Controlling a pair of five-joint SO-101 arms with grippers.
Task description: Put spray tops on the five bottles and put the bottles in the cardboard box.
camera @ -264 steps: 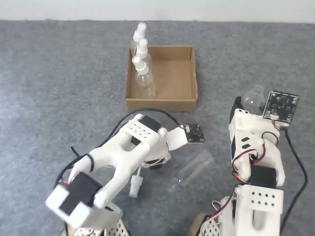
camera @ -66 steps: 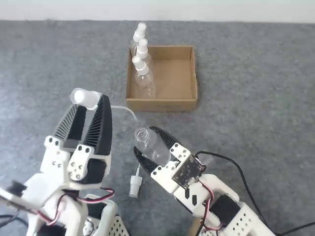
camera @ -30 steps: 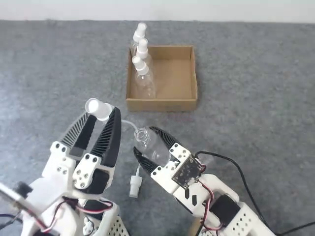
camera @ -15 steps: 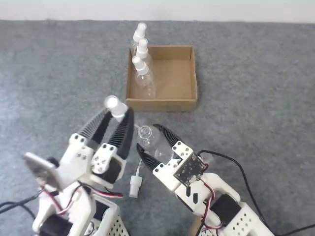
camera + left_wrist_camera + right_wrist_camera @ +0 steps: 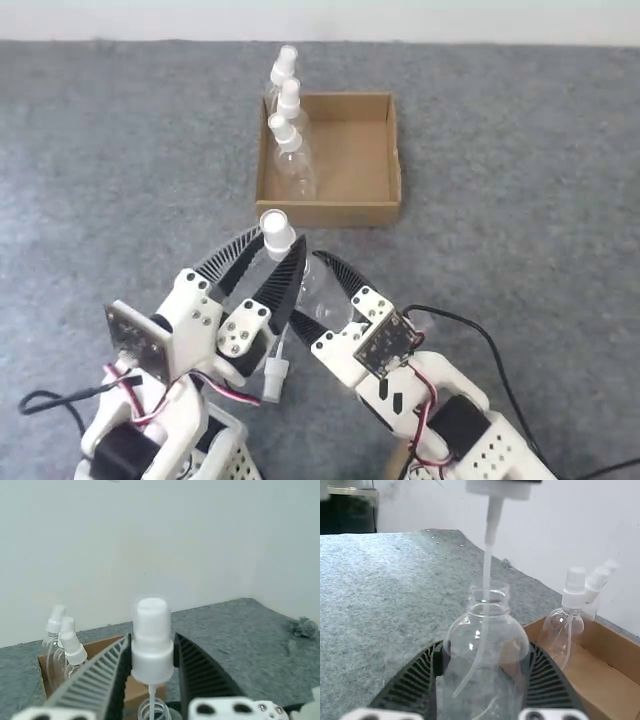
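Capping the fourth bottle is the step in hand. The left end effector [image 5: 276, 256] is clamped on a spray top [image 5: 277, 231], held above the bottle [image 5: 485, 652] that the right end effector [image 5: 312, 292] grips over the desk [image 5: 520, 150], near the box [image 5: 394, 160]. The top's tube [image 5: 487, 555] already passes into the neck. Next, I judge, the top must sink straight down until it seats. Three capped bottles [image 5: 293, 172] stand in the box; a spare top [image 5: 273, 378] lies on the desk.
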